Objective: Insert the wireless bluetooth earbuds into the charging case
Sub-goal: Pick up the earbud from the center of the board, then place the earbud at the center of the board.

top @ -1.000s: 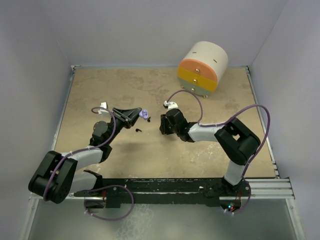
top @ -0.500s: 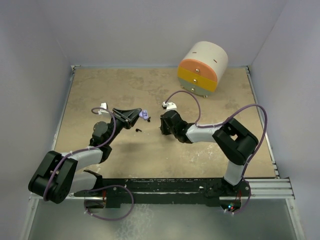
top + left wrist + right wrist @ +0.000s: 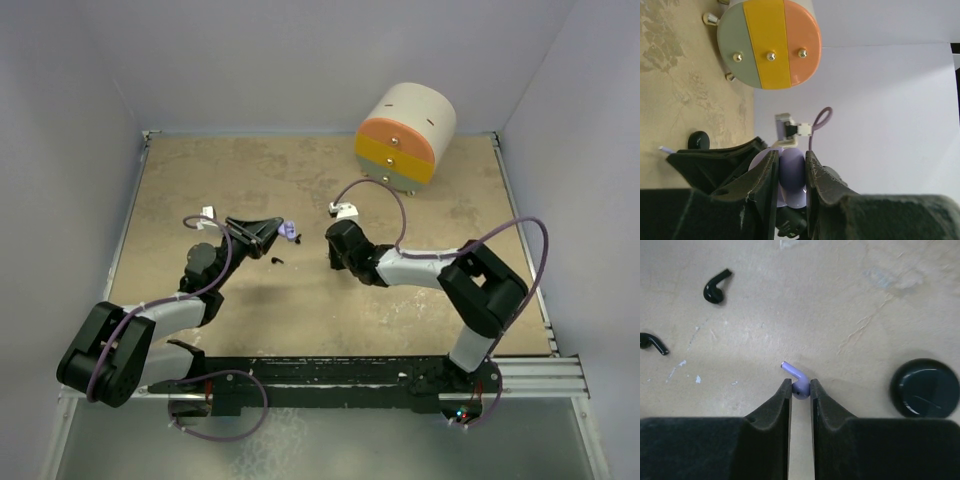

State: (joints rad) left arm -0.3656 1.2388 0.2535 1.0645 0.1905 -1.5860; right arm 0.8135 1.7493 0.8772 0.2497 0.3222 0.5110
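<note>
My right gripper (image 3: 800,385) points down at the table and is shut on the bulb of a pale lavender earbud (image 3: 799,382), whose stem points up-left. Two black earbuds (image 3: 716,288) (image 3: 652,342) lie loose on the table to its upper left; they show as a dark speck in the top view (image 3: 277,261). My left gripper (image 3: 791,155) is shut on the lavender round charging case (image 3: 791,177) and holds it above the table, left of my right gripper (image 3: 338,252). The case also shows in the top view (image 3: 288,230). No second lavender earbud shows.
A black round puck (image 3: 925,387) lies on the table just right of my right fingers; it also shows in the left wrist view (image 3: 698,139). A round drawer unit with green, yellow and orange fronts (image 3: 405,137) stands at the back right. Walls enclose the table.
My right wrist has shifted slightly to the right and its elbow has swung outward. The left arm and the lavender case have not moved.
</note>
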